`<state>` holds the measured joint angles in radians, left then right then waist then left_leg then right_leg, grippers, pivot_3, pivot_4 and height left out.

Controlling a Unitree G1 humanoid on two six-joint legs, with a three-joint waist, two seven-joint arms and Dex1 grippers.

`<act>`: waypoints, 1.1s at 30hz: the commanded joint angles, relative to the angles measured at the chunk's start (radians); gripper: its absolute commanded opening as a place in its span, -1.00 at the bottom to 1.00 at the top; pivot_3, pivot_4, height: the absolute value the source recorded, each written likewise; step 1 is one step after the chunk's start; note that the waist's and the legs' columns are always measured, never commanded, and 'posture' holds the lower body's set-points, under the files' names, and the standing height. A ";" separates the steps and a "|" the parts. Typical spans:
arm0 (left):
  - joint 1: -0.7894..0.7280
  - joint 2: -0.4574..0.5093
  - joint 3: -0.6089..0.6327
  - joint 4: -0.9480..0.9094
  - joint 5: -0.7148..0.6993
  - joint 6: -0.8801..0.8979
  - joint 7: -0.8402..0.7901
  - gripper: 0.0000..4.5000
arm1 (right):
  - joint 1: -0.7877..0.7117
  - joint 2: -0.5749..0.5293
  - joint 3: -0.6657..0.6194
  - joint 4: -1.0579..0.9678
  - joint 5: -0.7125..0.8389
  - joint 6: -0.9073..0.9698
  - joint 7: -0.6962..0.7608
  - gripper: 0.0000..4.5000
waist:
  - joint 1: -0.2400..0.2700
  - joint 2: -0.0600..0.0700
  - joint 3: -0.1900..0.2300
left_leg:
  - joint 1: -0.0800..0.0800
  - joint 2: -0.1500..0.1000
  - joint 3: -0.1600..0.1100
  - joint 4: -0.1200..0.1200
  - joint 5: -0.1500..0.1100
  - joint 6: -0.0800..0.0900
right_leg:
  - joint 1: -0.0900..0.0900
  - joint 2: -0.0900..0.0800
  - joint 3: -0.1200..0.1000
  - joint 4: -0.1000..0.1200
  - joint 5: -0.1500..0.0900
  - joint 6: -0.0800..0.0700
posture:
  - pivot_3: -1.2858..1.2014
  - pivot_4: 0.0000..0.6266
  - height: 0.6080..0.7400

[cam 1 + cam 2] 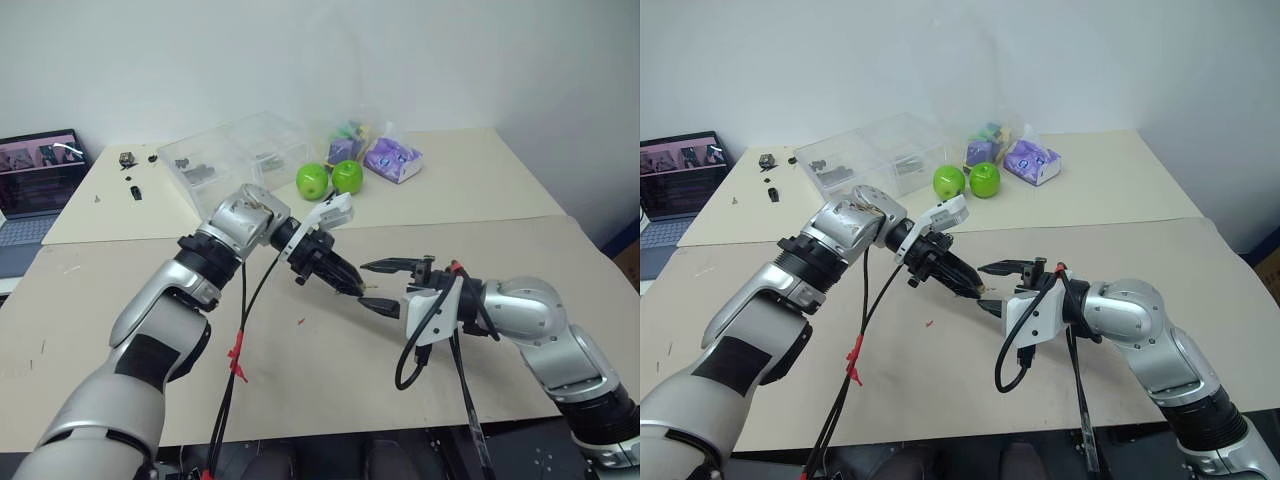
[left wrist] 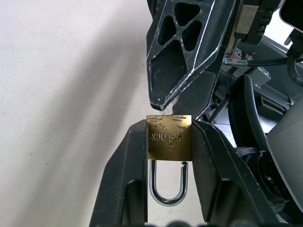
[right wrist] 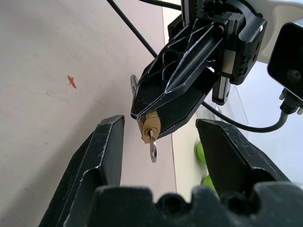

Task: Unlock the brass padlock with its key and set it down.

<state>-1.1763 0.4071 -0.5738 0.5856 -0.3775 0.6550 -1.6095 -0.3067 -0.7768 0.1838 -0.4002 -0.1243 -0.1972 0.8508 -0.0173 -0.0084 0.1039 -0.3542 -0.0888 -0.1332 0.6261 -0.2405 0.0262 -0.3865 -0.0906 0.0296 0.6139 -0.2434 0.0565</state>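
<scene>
The brass padlock (image 2: 169,137) is clamped between my left gripper's (image 1: 352,285) two black fingers, with its silvery shackle (image 2: 168,189) pointing back towards the wrist. A small silver key (image 3: 153,147) sticks out of the padlock's (image 3: 148,127) lower end. My right gripper (image 1: 367,286) faces the left one, tip to tip, above the middle of the beige table (image 1: 300,380). It is open, one finger on each side of the key and padlock, and not touching them.
Two green apples (image 1: 330,179), a clear plastic box (image 1: 235,152) and a purple packet (image 1: 392,158) sit at the back of the table. A laptop (image 1: 35,180) is at the far left. Black cables (image 1: 240,340) hang from both arms. A red scrap (image 1: 301,321) lies below the grippers.
</scene>
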 commanded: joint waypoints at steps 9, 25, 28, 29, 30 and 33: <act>-0.040 0.006 -0.003 -0.006 -0.019 -0.020 -0.005 -0.64 | -0.022 0.000 -0.033 -0.019 0.015 -0.010 -0.006 -0.49 | 0.000 0.000 0.000 | 0.000 0.000 0.000 0.000 0.000 0.000 | 0.000 0.000 0.000 0.000 0.000 0.000 | 0.03 -0.52 1.00; -0.056 -0.005 -0.006 0.037 -0.016 -0.035 -0.005 -0.64 | -0.045 0.034 -0.031 -0.016 -0.012 -0.011 -0.018 -0.95 | 0.000 0.000 0.000 | 0.000 0.000 0.000 0.000 0.000 0.000 | 0.000 0.000 0.000 0.000 0.000 0.000 | 0.03 -0.52 1.00; -0.055 -0.005 -0.007 0.039 -0.015 -0.041 -0.005 -0.64 | -0.045 0.037 -0.031 -0.014 -0.015 -0.011 -0.018 -0.95 | 0.000 0.000 0.000 | 0.000 0.000 0.000 0.000 0.000 0.000 | 0.000 0.000 0.000 0.000 0.000 0.000 | 0.03 -0.52 1.00; -0.056 -0.005 -0.008 0.040 -0.015 -0.042 -0.005 -0.64 | -0.045 0.038 -0.032 -0.014 -0.016 -0.012 -0.017 -0.95 | 0.000 0.000 0.000 | 0.000 0.000 0.000 0.000 0.000 0.000 | 0.000 0.000 0.000 0.000 0.000 0.000 | 0.03 -0.52 1.00; -0.056 -0.005 -0.008 0.041 -0.014 -0.044 -0.005 -0.64 | -0.045 0.039 -0.032 -0.014 -0.015 -0.011 -0.017 -0.95 | 0.000 0.000 0.000 | 0.000 0.000 0.000 0.000 0.000 0.000 | 0.000 0.000 0.000 0.000 0.000 0.000 | 0.03 -0.52 1.00; -0.056 -0.004 -0.009 0.044 -0.012 -0.050 -0.005 -0.64 | -0.048 0.042 -0.032 -0.018 -0.013 -0.007 -0.015 -0.95 | 0.000 0.000 0.000 | 0.000 0.000 0.000 0.000 0.000 0.000 | 0.000 0.000 0.000 0.000 0.000 0.000 | 0.03 -0.52 1.00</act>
<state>-1.2069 0.4118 -0.5834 0.6332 -0.3814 0.6146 -1.6123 -0.3155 -0.7487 0.1828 -0.3830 -0.1555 -0.1961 0.8633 -0.0174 -0.0084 0.1039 -0.3541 -0.0890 -0.1330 0.6261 -0.2406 0.0263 -0.3867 -0.0905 0.0299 0.6139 -0.2434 0.0565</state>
